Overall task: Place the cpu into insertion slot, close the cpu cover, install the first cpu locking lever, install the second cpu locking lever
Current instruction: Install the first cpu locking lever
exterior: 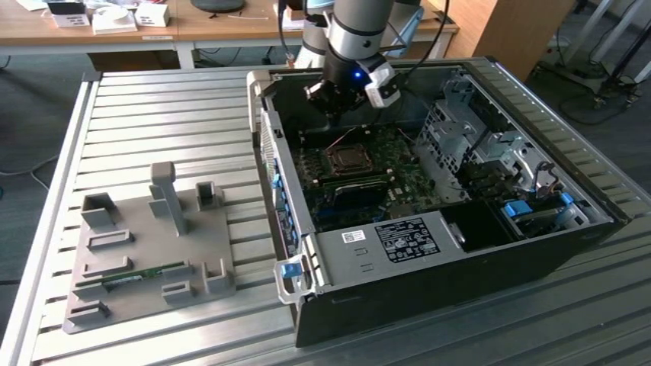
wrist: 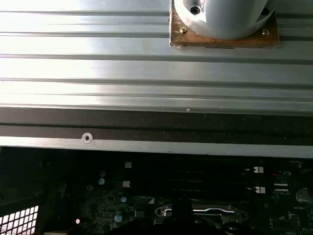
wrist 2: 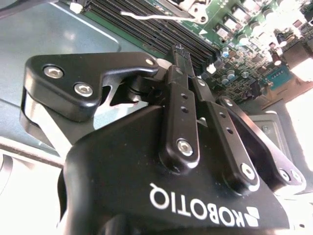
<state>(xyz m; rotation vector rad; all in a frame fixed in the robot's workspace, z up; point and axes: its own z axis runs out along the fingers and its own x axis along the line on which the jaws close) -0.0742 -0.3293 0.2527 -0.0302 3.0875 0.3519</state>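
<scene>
Table of ribbed silver aluminium (exterior: 152, 114) bears, on the exterior view's left, a flat grey fixture plate with upright blocks (exterior: 142, 252). A slim green memory stick (exterior: 133, 278) lies in its near part. Just right of the plate lies an open black computer case (exterior: 428, 305).

Inside the case, past a grey metal cage with a white label (exterior: 392, 238), a green circuit board (exterior: 407, 183) carries long black memory slots (exterior: 351, 185). Just beyond them is the insertion slot (exterior: 351, 158), a small square socket with a dark brownish rim around a paler, greyish-brown centre. Whether the cpu sits in it, or the cpu cover is down, I cannot tell.

The black gripper (exterior: 339, 114) on its silver arm hangs over the far part of the case, clear of the socket. In the second wrist view the gripper (wrist 2: 180, 51) points toward the memory slots. It is closed and has hold of nothing. Farthest off stands a wooden desk (exterior: 203, 27).
</scene>
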